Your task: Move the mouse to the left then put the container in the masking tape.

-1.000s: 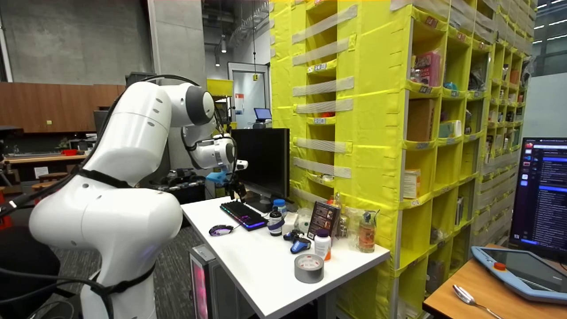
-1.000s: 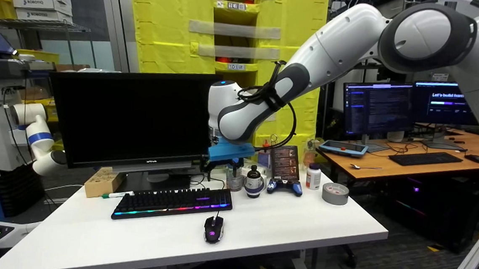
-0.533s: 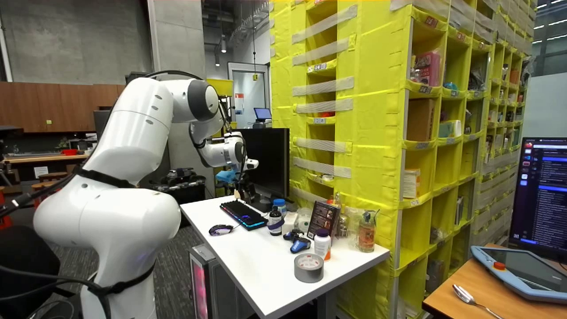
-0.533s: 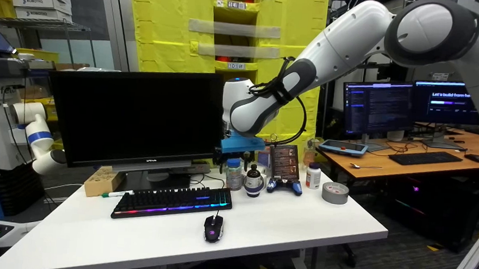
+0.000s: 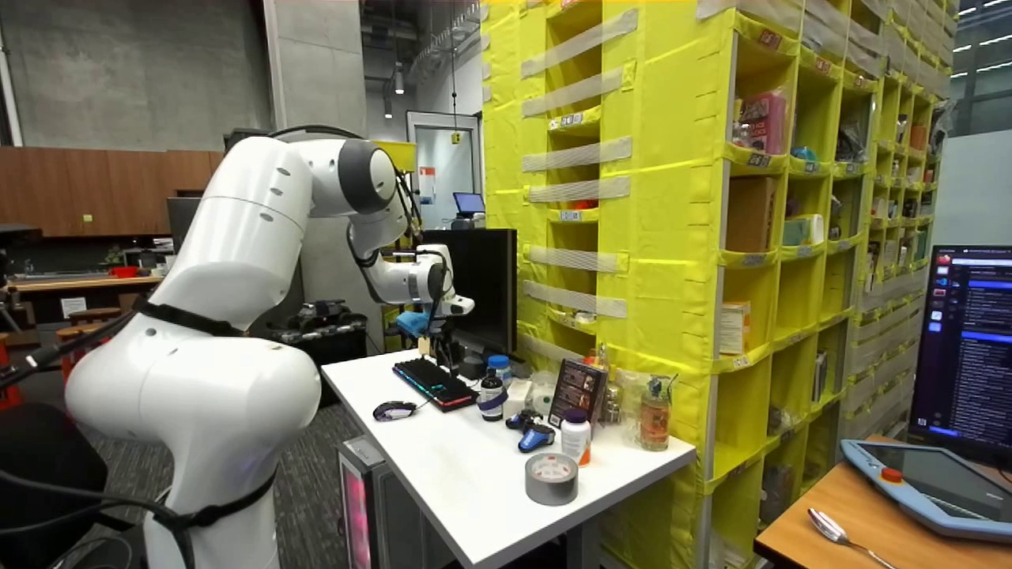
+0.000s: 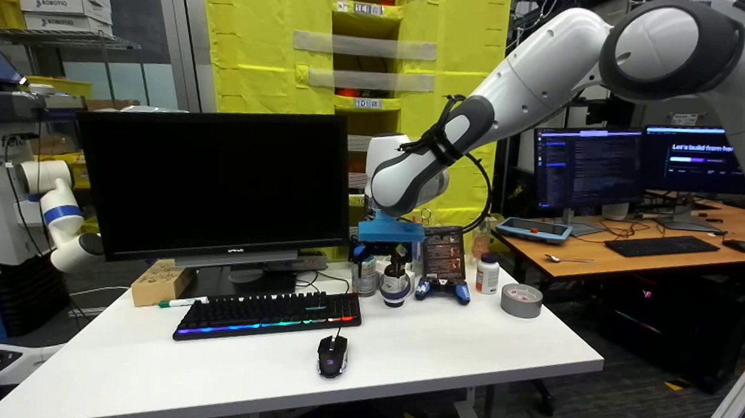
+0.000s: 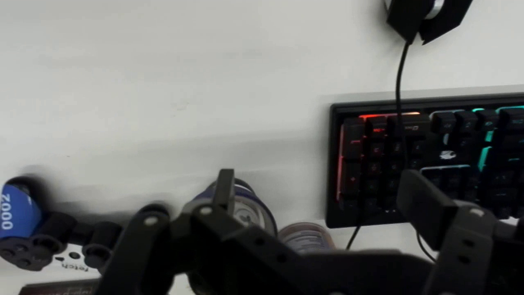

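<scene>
The dark mouse lies on the white desk in front of the keyboard; part of the mouse shows at the wrist view's top edge. A white container with purple lid and orange on its label stands upright behind the masking tape, a grey roll lying flat. Container and tape are apart, both outside the wrist view. My gripper hangs open over the desk's back part, nothing between its fingers. One finger overlaps a dark bottle, the other the keyboard.
Below the gripper stand a dark bottle and a blue-capped bottle. The keyboard, a large monitor, a blue game controller and an upright dark box are close by. A glass bottle stands near the desk's corner.
In the exterior views my gripper has moved right, from near the monitor's edge to above the bottles, staying open. Mouse, container and tape lie where they were.
</scene>
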`<state>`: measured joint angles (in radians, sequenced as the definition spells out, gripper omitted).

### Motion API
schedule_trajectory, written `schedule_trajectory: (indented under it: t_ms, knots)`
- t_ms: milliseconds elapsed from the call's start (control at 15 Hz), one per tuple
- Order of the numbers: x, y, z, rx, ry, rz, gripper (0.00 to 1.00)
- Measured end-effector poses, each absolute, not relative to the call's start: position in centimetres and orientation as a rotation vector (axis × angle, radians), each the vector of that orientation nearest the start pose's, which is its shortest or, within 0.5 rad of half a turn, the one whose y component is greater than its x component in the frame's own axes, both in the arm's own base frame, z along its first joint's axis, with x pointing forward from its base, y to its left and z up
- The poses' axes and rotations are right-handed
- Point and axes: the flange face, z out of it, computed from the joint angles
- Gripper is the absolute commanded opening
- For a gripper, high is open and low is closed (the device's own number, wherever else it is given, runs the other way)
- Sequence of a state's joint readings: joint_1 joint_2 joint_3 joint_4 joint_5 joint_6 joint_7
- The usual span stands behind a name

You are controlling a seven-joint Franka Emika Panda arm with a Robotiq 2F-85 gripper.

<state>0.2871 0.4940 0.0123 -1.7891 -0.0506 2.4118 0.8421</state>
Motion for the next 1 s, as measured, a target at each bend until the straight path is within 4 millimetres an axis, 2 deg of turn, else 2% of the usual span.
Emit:
schedule_trajectory:
  t_ms: [200,400,1000]
  knots:
    - [62.9,16.6,27.2,-2.963,0.879,-0.156,1.0]
    - [61.8,14.5,26.3,-2.952,0.942,-0.147,1.0]
    - [57.7,11.1,25.2,-2.936,1.141,-0.13,1.0]
